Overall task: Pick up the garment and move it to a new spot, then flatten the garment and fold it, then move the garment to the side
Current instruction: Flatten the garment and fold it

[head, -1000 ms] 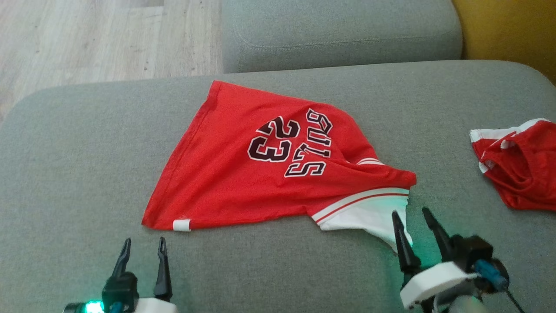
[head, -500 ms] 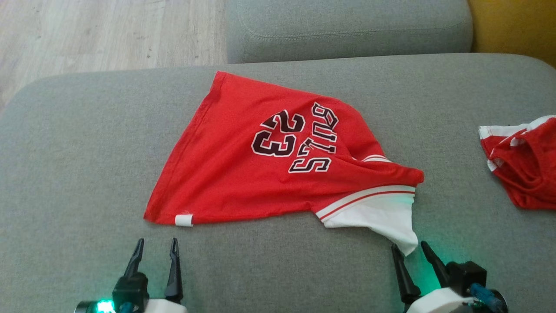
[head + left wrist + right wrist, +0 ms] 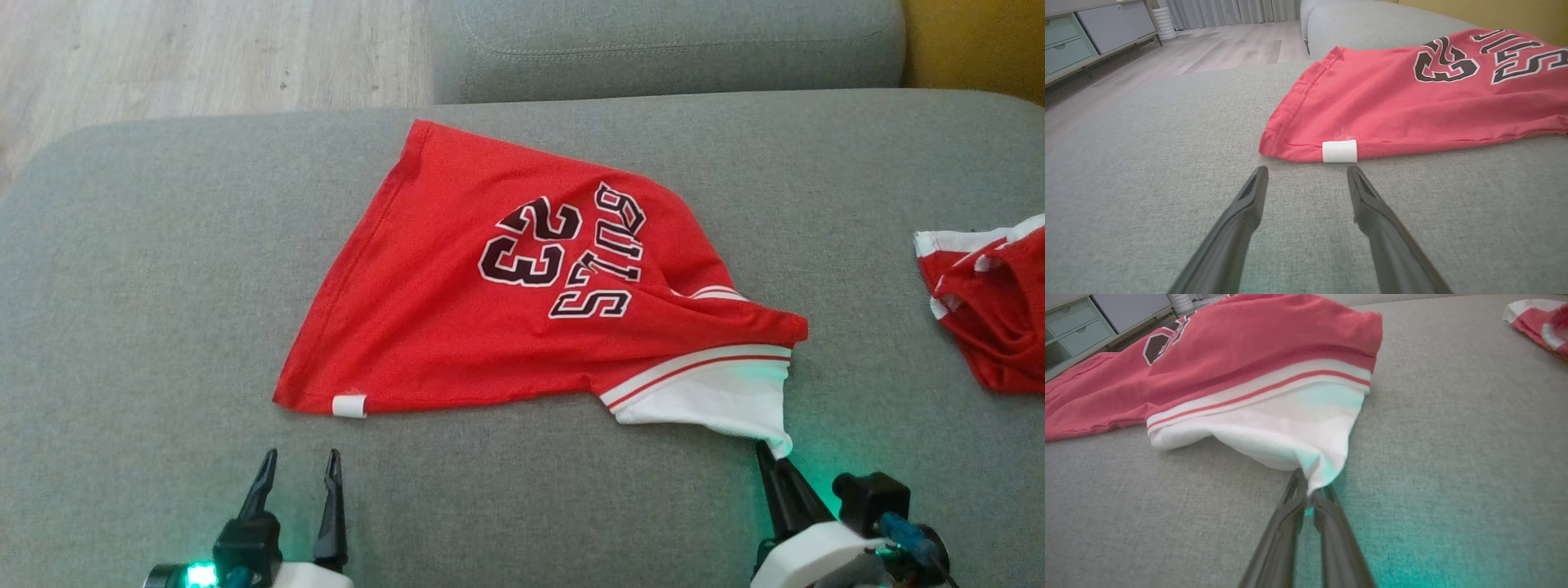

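Observation:
A red garment (image 3: 490, 310) with "23" and black lettering lies spread on the grey sofa cushion (image 3: 163, 286). Its white sleeve tip (image 3: 1323, 473) is pinched between the fingers of my right gripper (image 3: 1310, 494), which is shut on it at the cloth's near right corner (image 3: 775, 447). My left gripper (image 3: 298, 465) stands open just short of the garment's near left hem, its right finger just short of a small white tag (image 3: 1339, 151) without touching it.
A second red and white garment (image 3: 992, 310) lies bunched at the right edge of the cushion. Wooden floor (image 3: 204, 57) shows beyond the cushion's far left, a grey backrest (image 3: 669, 41) behind, a yellow surface (image 3: 980, 41) at the far right.
My right gripper drew back to the white sleeve tip and closed on it. The head camera shifted, so the whole scene slid up and right. My left gripper stays open.

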